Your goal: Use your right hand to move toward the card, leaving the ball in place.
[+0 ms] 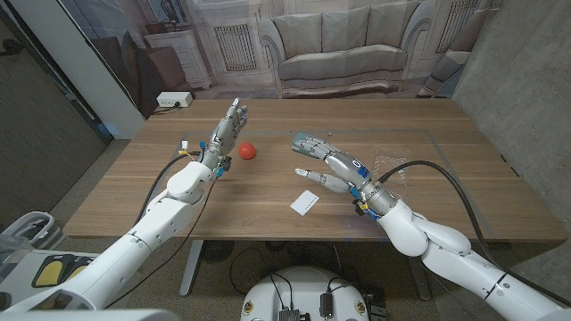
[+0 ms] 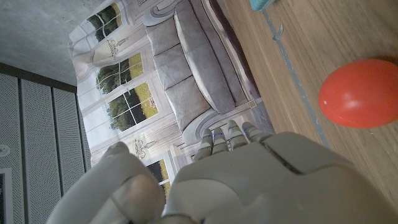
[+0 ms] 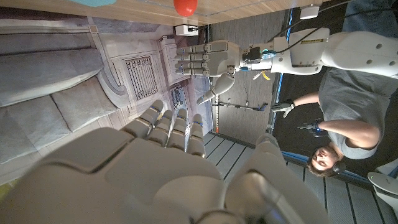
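A small white card (image 1: 304,201) lies on the wooden table (image 1: 268,214) near its front middle. A red ball (image 1: 246,151) (image 2: 359,93) (image 3: 185,7) sits further back and to the left. My right hand (image 1: 323,162) (image 3: 168,180) hovers just right of the card and above it, fingers spread, nothing in it. My left hand (image 1: 226,132) (image 2: 249,180) (image 3: 205,59) stands raised just left of the ball, fingers straight and apart, holding nothing.
A clear crumpled plastic wrap (image 1: 393,169) lies on the table to the right of my right hand. A white power strip (image 1: 174,100) sits on the table at its far left corner. A person (image 3: 336,118) stands off to the side.
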You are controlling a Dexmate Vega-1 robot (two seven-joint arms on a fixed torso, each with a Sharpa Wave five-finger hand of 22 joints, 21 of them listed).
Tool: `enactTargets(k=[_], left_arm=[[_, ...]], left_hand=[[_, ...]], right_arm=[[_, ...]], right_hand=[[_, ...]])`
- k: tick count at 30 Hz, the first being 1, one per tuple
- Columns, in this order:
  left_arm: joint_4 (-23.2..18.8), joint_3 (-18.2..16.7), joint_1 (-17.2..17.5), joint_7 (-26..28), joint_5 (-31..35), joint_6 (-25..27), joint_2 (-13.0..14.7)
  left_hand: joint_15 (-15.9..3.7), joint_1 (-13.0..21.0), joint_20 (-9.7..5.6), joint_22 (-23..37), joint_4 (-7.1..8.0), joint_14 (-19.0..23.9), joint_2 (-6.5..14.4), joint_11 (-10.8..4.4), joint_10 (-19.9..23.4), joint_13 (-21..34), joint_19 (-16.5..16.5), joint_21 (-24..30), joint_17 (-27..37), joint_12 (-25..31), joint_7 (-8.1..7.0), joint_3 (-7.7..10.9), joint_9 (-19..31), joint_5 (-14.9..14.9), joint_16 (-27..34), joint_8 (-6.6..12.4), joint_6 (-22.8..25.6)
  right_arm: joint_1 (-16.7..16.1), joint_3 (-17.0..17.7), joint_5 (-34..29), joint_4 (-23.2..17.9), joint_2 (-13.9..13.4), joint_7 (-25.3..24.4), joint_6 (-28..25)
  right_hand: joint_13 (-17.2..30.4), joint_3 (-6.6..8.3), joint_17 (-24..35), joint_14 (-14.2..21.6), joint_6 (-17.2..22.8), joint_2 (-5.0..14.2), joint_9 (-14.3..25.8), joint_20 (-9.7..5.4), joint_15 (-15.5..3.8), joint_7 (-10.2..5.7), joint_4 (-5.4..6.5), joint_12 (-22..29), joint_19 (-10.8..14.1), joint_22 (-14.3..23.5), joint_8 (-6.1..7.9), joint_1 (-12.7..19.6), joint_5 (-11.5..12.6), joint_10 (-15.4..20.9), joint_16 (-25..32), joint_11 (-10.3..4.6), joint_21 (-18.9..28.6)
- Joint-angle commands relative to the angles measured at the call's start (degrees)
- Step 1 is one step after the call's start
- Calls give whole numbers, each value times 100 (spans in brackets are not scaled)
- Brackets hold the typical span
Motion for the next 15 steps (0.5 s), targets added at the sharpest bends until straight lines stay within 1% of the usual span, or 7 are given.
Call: enactTargets(k=[1, 5, 15], left_arm=[[100, 49, -69, -12, 32, -37, -73], [144, 59, -111, -38, 12, -19, -88], [122, 52, -133, -26, 16, 10, -71]], left_hand=[[-7, 23, 6, 22, 29, 31, 43, -21, 32, 27, 23, 31, 19, 19, 24, -40, 26, 0, 24, -6, 17], [-7, 26, 10, 22, 29, 32, 45, -18, 31, 27, 20, 30, 19, 17, 16, -44, 27, -2, 24, -10, 13], [-8, 33, 14, 22, 27, 30, 52, -12, 40, 28, 19, 30, 19, 18, 13, -55, 27, -6, 22, -12, 15]], right_arm=[[92, -174, -469, -160, -249, -145, -449], [150, -263, -422, -184, -300, 22, -574], [266, -478, -621, -250, -354, 91, -836]], right_hand=[[6, 15, 5, -43, 55, 21, 27, -102, -1, -34, -49, 3, -10, 18, 24, 33, 28, -4, -30, -19, -22], [6, 32, 3, -54, 67, 42, 27, -80, 12, -47, -65, -2, -61, 19, 24, 65, 31, -8, -31, -8, -53], [6, 72, -2, -87, 113, 82, 27, -65, 3, -80, -108, -13, -108, 19, 32, 146, 34, -22, -37, -23, -92]])
